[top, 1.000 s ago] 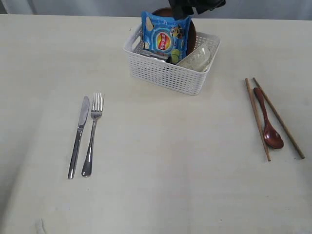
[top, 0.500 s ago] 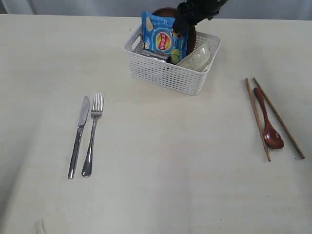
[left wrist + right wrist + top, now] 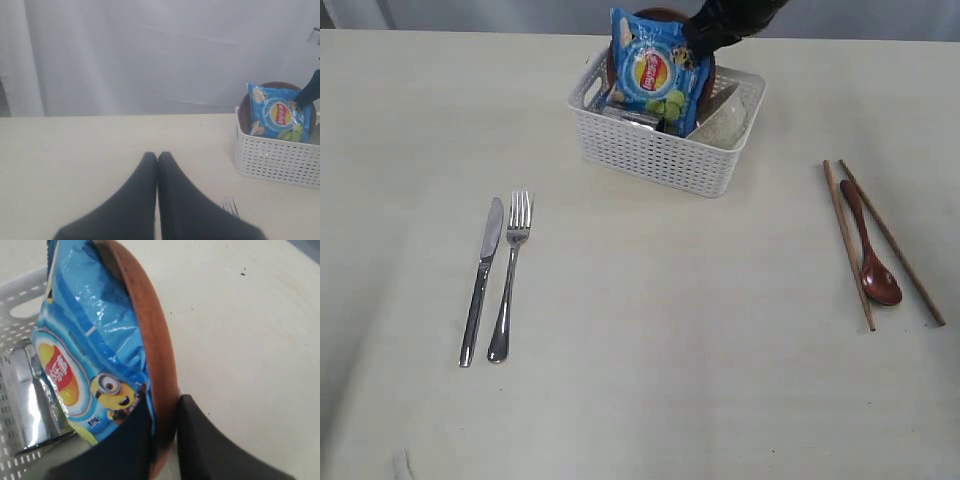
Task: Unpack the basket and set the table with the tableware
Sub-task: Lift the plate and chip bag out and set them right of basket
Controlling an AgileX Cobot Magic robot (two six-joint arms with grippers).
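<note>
The white basket (image 3: pixel 660 150) stands at the back middle of the table (image 3: pixel 670 380). Inside it are the brown plate (image 3: pixel 660 14) on edge, a blue crisp packet (image 3: pixel 655 75), the steel cup (image 3: pixel 635 117) and the pale bowl (image 3: pixel 725 120). My right gripper (image 3: pixel 165 410) is shut on the plate's rim (image 3: pixel 150 340), with the packet's edge (image 3: pixel 85 340) pressed under one finger. Knife (image 3: pixel 480 285) and fork (image 3: pixel 510 275) lie at the left. Spoon (image 3: pixel 870 255) and chopsticks (image 3: pixel 847 245) lie at the right. My left gripper (image 3: pixel 157 156) is shut and holds nothing above the table.
A grey curtain (image 3: pixel 150 55) hangs behind the table's far edge. The left wrist view shows the basket (image 3: pixel 272 160) off to one side and the fork tines (image 3: pixel 230 205) close by the left fingers.
My right gripper has come down onto the plate's rim and closed. The basket has shifted a little to the left and the packet has tilted.
</note>
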